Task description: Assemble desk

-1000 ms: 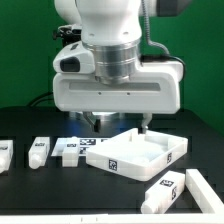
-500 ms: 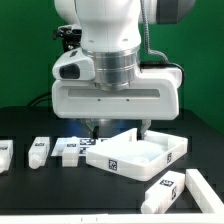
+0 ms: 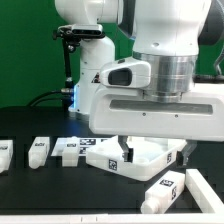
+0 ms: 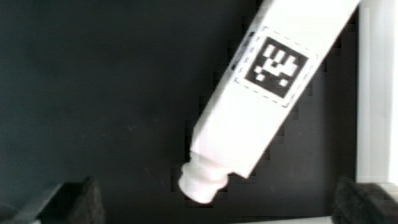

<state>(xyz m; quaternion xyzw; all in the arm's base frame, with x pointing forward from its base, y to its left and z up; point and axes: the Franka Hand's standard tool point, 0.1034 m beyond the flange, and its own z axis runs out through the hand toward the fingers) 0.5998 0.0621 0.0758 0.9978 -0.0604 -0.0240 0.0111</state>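
Observation:
The white rimmed tabletop (image 3: 140,158) lies on the black table, partly behind the arm. Two short tagged legs (image 3: 40,150) (image 3: 68,152) lie to its left in the exterior view, and another shows at the left edge (image 3: 5,155). One more white tagged leg and an untagged white bar lie at the front right. My gripper (image 3: 156,146) hangs over the tagged leg at the front right, its fingers showing below the wrist housing. In the wrist view one tagged leg (image 4: 267,90) lies slanted on the black table, its peg end pointing between my fingertips (image 4: 68,205). My gripper (image 4: 217,207) is open and empty.
The marker board (image 3: 95,144) lies flat behind the left legs. The robot's base column (image 3: 85,70) and a black cable stand at the back. A green wall backs the table.
The arm has swung from the middle toward the exterior view's right and now covers the tabletop's right part. The parts on the table have not moved.

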